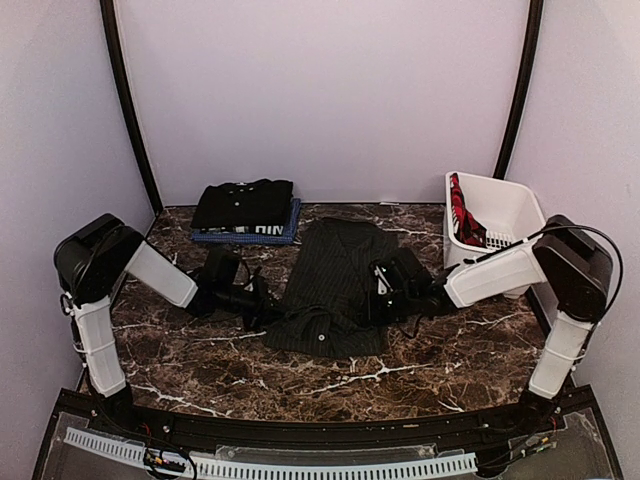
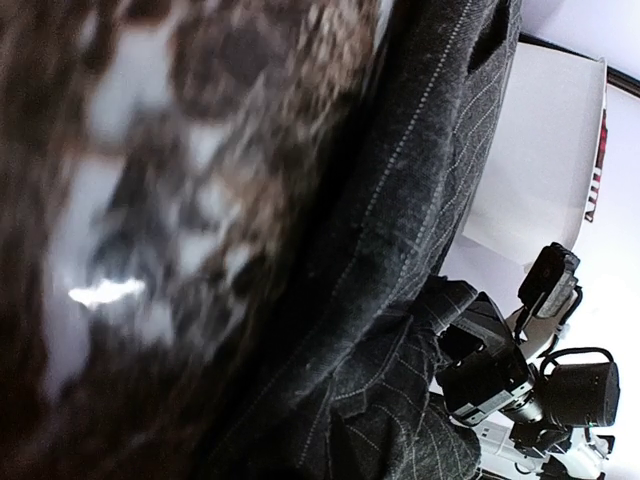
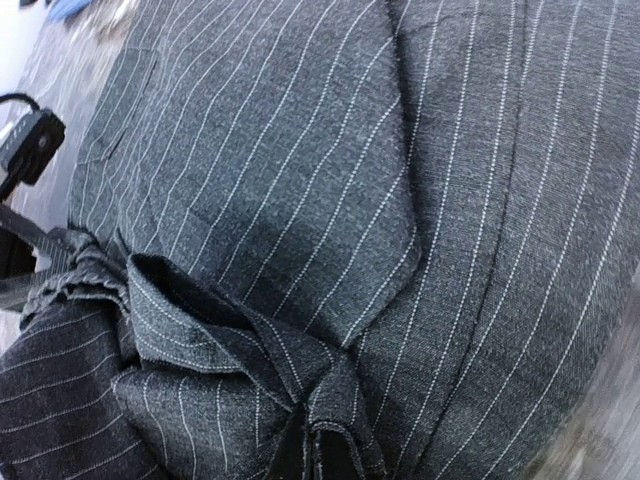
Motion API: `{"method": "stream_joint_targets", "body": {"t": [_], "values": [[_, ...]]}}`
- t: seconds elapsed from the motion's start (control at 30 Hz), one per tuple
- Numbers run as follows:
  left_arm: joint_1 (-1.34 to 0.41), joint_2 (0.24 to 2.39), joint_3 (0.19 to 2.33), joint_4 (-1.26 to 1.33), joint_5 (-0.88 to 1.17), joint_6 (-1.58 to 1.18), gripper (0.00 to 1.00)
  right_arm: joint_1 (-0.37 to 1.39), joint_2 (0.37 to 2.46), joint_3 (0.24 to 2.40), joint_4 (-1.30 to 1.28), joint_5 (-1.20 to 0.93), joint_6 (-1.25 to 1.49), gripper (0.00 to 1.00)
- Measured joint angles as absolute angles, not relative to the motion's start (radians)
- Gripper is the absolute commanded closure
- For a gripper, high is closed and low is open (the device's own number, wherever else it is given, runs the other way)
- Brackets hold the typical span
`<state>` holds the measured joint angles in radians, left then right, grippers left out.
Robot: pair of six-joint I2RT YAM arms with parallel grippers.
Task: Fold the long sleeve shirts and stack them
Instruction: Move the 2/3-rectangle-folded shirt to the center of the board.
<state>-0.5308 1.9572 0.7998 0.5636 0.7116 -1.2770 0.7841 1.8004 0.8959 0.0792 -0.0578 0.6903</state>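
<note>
The large black pinstriped shirt [image 1: 335, 275] lies partly folded in the middle of the marble table, its near hem bunched. My left gripper [image 1: 266, 307] sits at the shirt's left edge, shut, with pinstriped cloth [image 2: 390, 300] gathered against it; its fingers are hidden in the left wrist view. My right gripper [image 1: 381, 291] rests on the shirt's right side, shut on a pinched fold of pinstriped cloth [image 3: 322, 440]. At the back left, a folded plain black shirt [image 1: 245, 203] lies on top of black cloth with white lettering and a folded blue shirt [image 1: 247, 234].
A white plastic basket [image 1: 510, 205] stands at the back right with red and black cloth [image 1: 464, 215] inside, close behind the right arm. Marble table edge [image 1: 330, 415] runs along the front. The right arm's wrist [image 2: 490, 370] shows in the left wrist view.
</note>
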Motion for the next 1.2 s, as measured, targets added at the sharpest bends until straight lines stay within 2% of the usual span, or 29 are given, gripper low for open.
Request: {"method": "stream_joint_targets", "body": {"t": [0.27,0.57,1.2], "values": [[-0.575,1.811,0.760,0.443,0.681,-1.231,1.00,0.824,1.665,0.833,0.016,-0.019,0.745,1.00],[-0.574,1.810,0.875,0.391,0.669,-1.188,1.00,0.824,1.566,0.815,0.009,0.075,0.787,1.00],[-0.570,1.882,0.998,0.388,0.669,-1.182,1.00,0.765,1.534,0.814,-0.015,0.146,0.754,1.00]]}}
